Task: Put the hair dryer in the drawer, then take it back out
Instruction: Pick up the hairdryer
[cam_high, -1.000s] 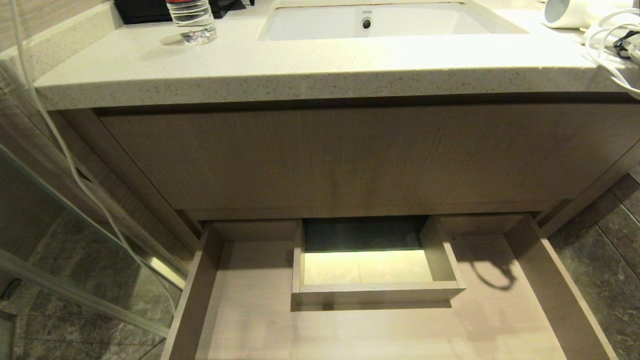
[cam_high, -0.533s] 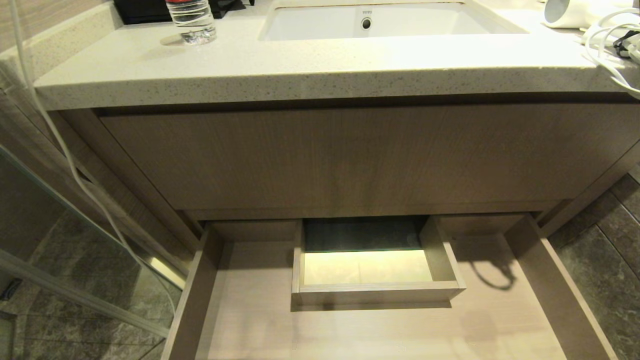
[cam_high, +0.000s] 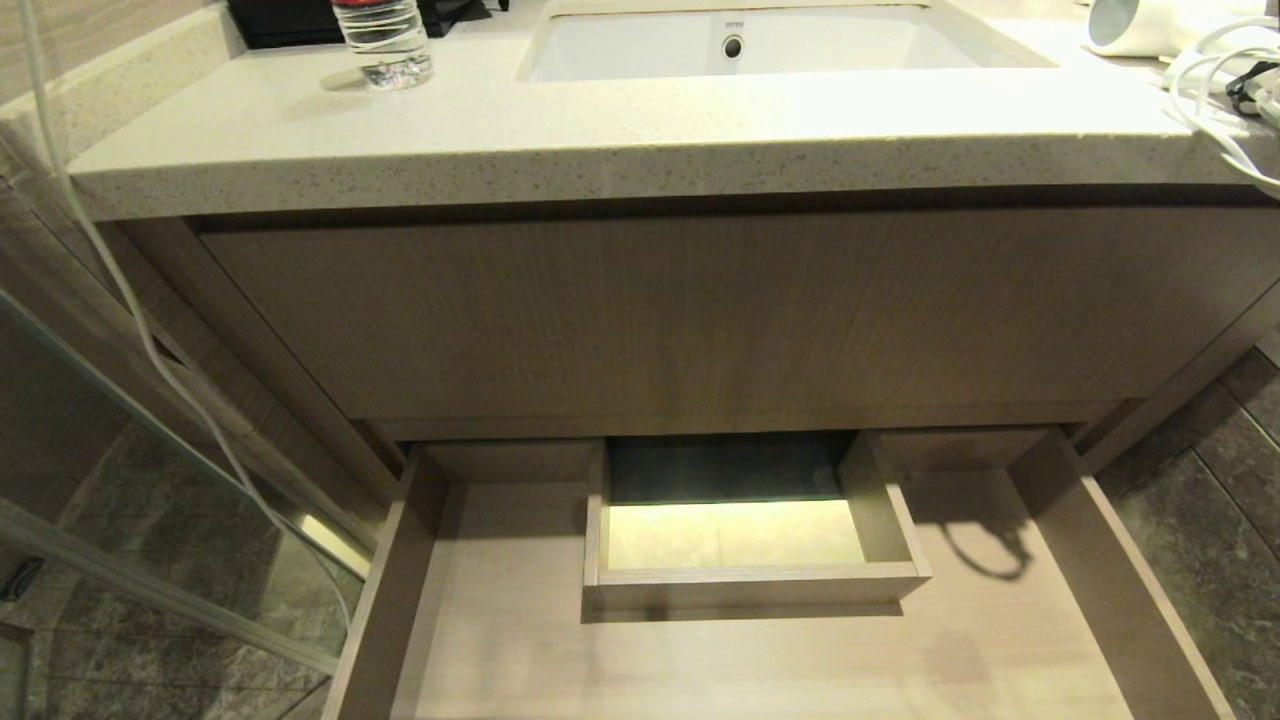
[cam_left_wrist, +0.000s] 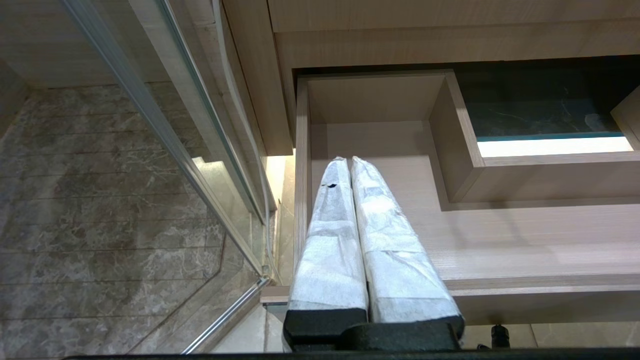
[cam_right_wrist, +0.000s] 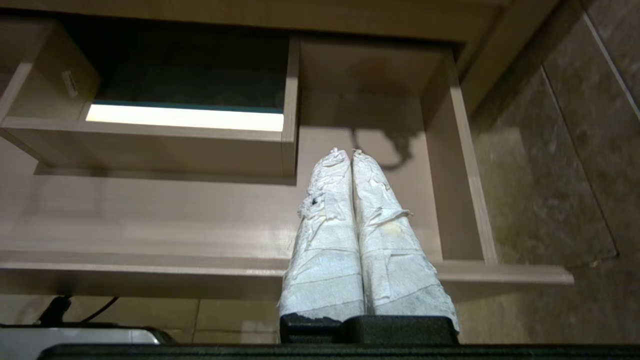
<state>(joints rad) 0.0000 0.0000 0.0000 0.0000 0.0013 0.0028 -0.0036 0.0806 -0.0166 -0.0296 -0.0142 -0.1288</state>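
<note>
Plastic bottle (cam_high: 383, 40) beside sink (cam_high: 740, 40) on countertop (cam_high: 600, 140).

the hair dryer (cam_high: 1135, 25) is small and white, sitting on the far right corner of the desk, round barrel facing left, its white cord (cam_high: 1215, 95) looped beside it. the drawer (cam_high: 1120, 590), wide, shallow, light wood, is pulled open, with a boxed cut-out (cam_high: 750, 585) in the middle.

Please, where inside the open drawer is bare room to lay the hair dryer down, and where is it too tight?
The drawer has bare floor left and right of the boxed cut-out, and a wide strip in front. On the countertop, the right corner is crowded by the hair dryer and cord.
</note>
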